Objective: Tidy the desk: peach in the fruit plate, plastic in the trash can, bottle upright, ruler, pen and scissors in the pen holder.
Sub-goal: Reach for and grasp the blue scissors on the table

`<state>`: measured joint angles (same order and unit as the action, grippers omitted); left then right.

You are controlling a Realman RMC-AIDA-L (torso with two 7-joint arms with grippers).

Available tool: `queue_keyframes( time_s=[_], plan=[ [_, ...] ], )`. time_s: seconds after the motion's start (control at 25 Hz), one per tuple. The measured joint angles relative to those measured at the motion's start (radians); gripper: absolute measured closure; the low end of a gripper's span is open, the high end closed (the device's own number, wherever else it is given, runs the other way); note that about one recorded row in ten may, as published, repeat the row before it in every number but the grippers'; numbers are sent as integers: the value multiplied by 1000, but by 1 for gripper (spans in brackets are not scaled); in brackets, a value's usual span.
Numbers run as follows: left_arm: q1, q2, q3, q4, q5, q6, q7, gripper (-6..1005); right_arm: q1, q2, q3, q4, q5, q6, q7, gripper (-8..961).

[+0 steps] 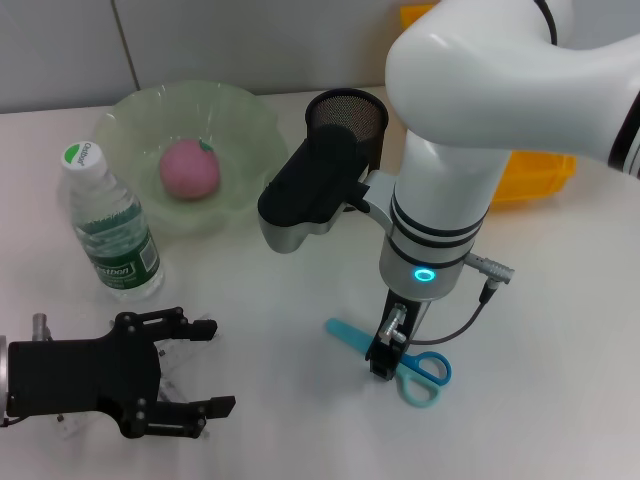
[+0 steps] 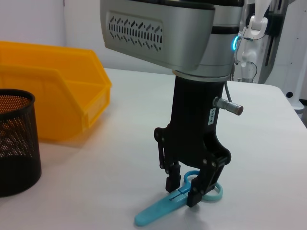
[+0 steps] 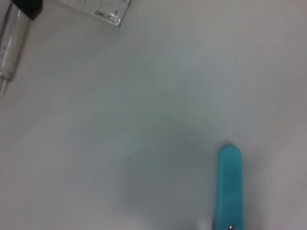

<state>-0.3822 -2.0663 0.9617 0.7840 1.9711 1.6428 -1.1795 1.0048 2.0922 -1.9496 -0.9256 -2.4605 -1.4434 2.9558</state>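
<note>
One pair of scissors [image 1: 385, 352] lies flat on the white desk [image 1: 560, 330], near the front and right of centre: light-blue blade cover pointing left, blue and teal ring handles to the right. The right gripper [image 2: 184, 189] stands vertically over it, its black fingers [image 2: 173, 182] narrowly parted and straddling the scissors where cover meets handles; whether they grip yet cannot be told.

One pink peach [image 1: 189, 168] with a green leaf mark sits in the one pale-green fruit plate [image 1: 250, 120] at the back left. One clear bottle [image 1: 110, 225] with green label and white-green cap stands upright just in front of the plate. One black mesh pen holder [image 1: 347, 118] stands behind the right arm; one yellow trash can [image 1: 540, 175] is at the back right.

The left gripper [image 1: 190, 365] hovers at the front left, fingers spread wide, holding nothing. The right wrist view shows one transparent ruler [image 3: 103, 10] end and one clear pen [image 3: 12, 43].
</note>
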Motion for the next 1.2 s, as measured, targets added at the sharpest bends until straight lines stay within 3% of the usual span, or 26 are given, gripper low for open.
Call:
queue_keyframes(
  time_s=[1.2],
  plan=[
    [-1,-2,0,-2,-2,0,0,173,1,0,-10,5,2,-3,-7,689]
  ],
)
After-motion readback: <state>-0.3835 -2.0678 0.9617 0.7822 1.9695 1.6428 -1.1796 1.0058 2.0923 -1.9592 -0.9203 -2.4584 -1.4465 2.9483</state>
